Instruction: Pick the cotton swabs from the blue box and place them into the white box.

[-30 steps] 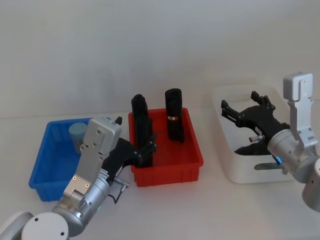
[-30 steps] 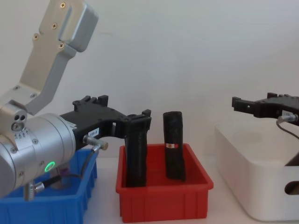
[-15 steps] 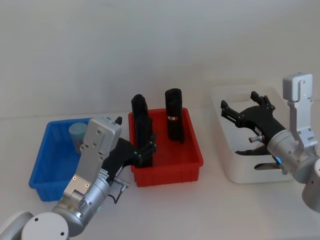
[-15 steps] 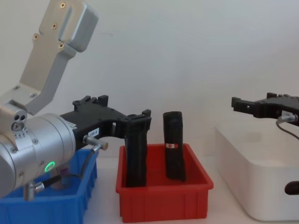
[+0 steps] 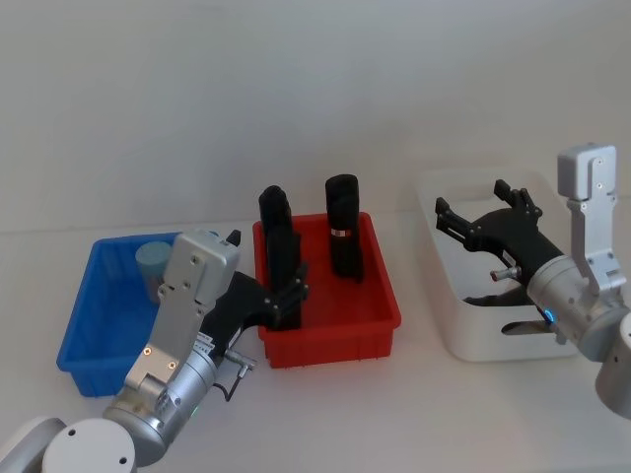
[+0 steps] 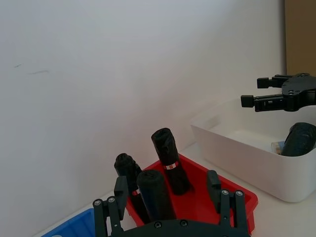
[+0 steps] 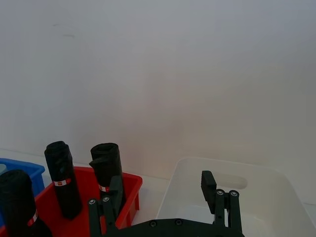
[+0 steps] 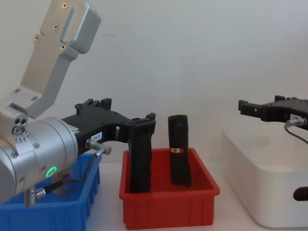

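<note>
Cotton swabs (image 5: 152,260) in blue box (image 5: 83,325)

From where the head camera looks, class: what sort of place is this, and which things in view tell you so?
Probably a robot test bench, not a home: a bare white table against a blank wall, sorting bins in a row, namely the blue box, a red bin and the white box, plus two robot arms.

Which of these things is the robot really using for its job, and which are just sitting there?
For the job:
- cotton swabs jar in the blue box
- white box
- right gripper, open above the white box
- left gripper, open

Just sitting there:
- red bin
- black rolls standing in it
</note>
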Controlling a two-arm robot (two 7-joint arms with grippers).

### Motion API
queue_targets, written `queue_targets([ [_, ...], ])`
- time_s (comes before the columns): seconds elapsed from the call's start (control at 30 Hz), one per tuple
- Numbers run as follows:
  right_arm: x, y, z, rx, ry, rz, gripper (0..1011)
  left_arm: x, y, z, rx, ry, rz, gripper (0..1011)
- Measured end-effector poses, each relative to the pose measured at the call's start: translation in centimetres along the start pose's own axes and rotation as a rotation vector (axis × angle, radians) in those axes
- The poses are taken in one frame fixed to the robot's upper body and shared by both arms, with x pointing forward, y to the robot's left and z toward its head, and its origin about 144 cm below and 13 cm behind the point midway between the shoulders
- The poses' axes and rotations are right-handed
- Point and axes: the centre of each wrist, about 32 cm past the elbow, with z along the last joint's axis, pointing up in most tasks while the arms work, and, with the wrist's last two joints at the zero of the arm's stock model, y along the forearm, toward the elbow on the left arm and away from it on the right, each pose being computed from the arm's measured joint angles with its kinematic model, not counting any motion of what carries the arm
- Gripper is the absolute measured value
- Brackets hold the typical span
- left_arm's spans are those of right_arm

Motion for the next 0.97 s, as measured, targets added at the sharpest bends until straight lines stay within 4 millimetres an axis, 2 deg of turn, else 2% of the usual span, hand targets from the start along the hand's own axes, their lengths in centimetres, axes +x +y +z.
queue_targets([
  [0.97,0.0,0.0,0.0,0.0,0.0,0.0,1002,0.0,0.0,0.0,0.0,0.0,0.0,1004],
])
